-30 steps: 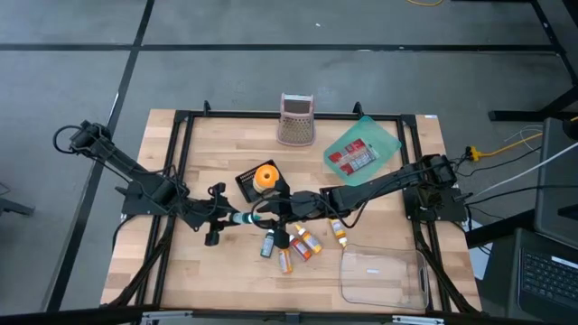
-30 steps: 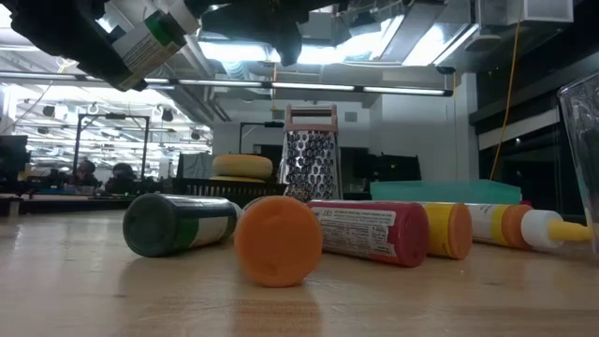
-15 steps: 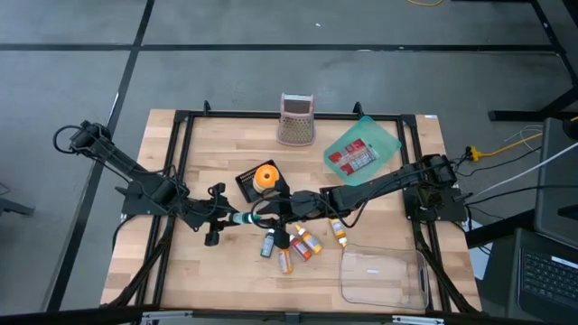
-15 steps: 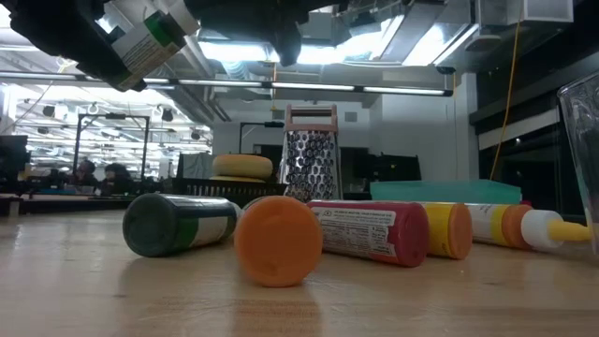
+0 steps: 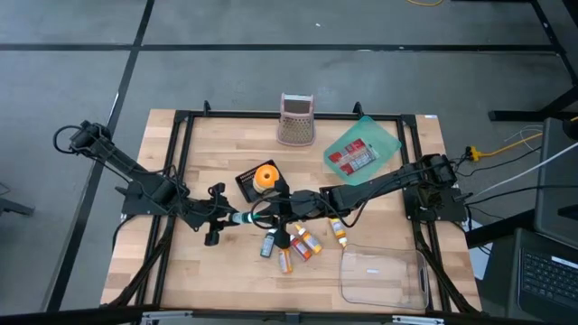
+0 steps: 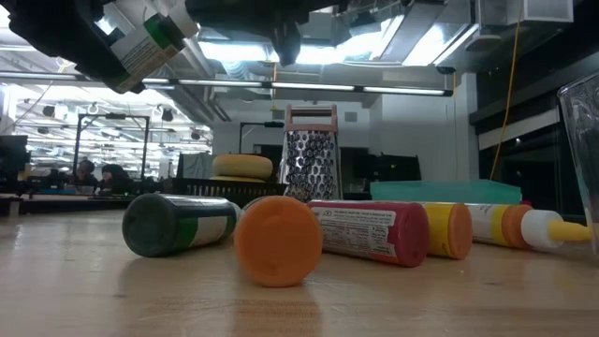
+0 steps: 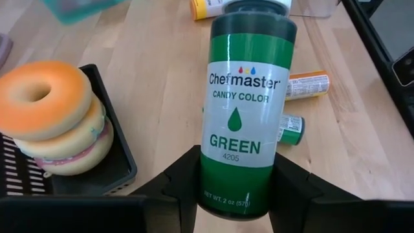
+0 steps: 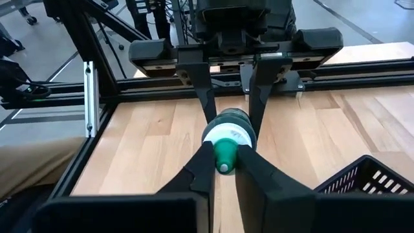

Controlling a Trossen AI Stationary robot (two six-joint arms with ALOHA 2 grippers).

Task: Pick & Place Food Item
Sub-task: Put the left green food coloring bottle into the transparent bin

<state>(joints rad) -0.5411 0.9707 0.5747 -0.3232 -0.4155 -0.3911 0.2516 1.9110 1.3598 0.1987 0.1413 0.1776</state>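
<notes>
My right gripper (image 8: 223, 169) has closed onto the nozzle tip of the green bottle (image 7: 246, 103); nothing else shifted. My left gripper (image 7: 236, 188) clamps its body, aloft over the wooden table (image 5: 199, 171) near the doughnut tray (image 7: 97, 162)

Bottle (image 7: 240, 110): dark green body, white label, green and dark lettering, red-yellow-blue drop marks; green nozzle tip (image 8: 223, 154) on white collar.
Doughnuts (image 7: 53, 116): orange top, yellow and pink below.
Tray (image 7: 110, 162): black.
Tabletop (image 5: 217, 153): light wood grain, black frame.
Grater (image 5: 296, 119): pink frame, perforated silver face.
Pouch (image 5: 361, 149): teal, red contents.
Lying bottles (image 6: 365, 229): red label, orange and yellow caps.
Fingers (image 8: 259, 175): black.
</notes>
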